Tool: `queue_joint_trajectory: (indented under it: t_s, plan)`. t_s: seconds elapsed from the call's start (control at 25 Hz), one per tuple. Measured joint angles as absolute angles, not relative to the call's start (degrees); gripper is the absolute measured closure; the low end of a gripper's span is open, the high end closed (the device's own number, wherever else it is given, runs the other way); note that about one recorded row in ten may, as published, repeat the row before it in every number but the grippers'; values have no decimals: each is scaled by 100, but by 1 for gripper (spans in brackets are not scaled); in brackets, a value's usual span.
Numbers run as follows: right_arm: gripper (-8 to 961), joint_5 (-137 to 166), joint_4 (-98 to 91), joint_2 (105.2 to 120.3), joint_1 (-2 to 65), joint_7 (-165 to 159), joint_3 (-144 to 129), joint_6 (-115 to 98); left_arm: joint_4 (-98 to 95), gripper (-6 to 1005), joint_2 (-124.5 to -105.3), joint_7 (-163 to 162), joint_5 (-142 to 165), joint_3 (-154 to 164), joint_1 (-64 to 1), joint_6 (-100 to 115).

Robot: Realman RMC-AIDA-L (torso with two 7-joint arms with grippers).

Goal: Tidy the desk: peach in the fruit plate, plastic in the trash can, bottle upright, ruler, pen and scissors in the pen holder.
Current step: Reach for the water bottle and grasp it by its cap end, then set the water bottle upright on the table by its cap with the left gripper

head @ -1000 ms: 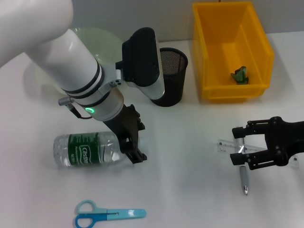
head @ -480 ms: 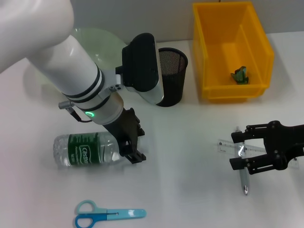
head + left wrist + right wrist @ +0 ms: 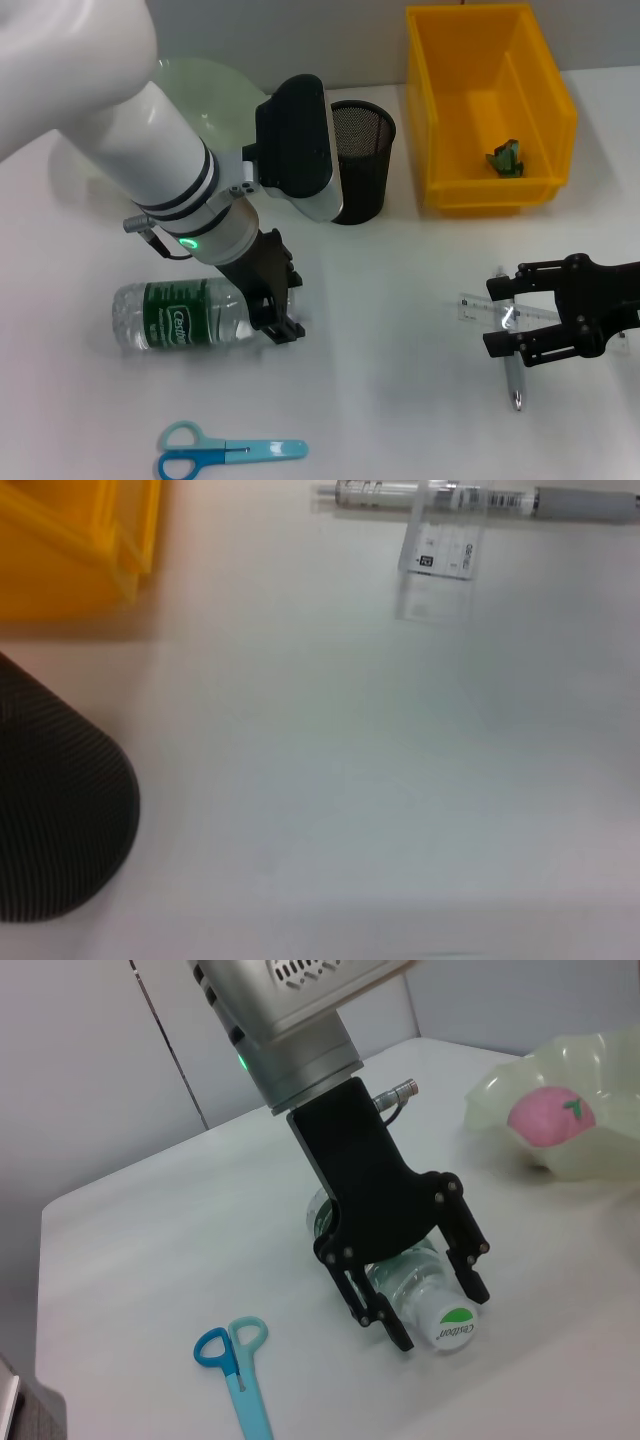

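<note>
A: Left side first. Fruit plate (image 3: 205,85) at the back, mostly hidden behind the left arm; right wrist view shows the pink peach (image 3: 551,1115) sitting in it.

B: Bottle (image 3: 185,313)?

A: Lying on its side on the white desk (image 3: 390,340), cap end between the fingers of the left gripper (image 3: 281,309). Fingers are spread around the neck, one on each side; contact hard to tell. Scissors (image 3: 225,452) flat near the front edge, blue handles, apart from the bottle.

B: Middle?

A: Black mesh pen holder (image 3: 357,174) upright, its near side partly covered by the left arm's wrist housing. Right of it the yellow bin, the trash can (image 3: 489,105), with a green scrap of plastic (image 3: 505,158) inside.

B: Right side?

A: Right gripper (image 3: 505,312), fingers spread, low over the clear ruler (image 3: 478,308) and the pen (image 3: 513,378). Ruler crosses the pen; both partly hidden under the gripper. Arm cut off at the edge.

B: Room?

A: Plain grey wall behind the desk.
</note>
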State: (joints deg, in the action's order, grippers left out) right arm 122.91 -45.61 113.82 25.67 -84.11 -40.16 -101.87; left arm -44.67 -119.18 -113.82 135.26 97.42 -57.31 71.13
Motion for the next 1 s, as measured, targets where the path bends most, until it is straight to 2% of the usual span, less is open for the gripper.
queue_joint_trajectory:
  t_s: [0.16, 0.36, 1.0]
  plan:
    - [157, 12291, -4562, 11382, 2572, -8410, -4016, -10187, -4455, 364, -11918, -11399, 13526, 9845, -5727, 7004]
    - [157, 12289, -4556, 11382, 2578, -8410, -4008, -10187, -4454, 566, -11918, -11427, 13526, 9869, -5717, 6953]
    - [158, 12278, -4543, 11376, 2643, -8411, -4000, -10186, -4936, 566, -11874, -11511, 13518, 8651, -5495, 7451]
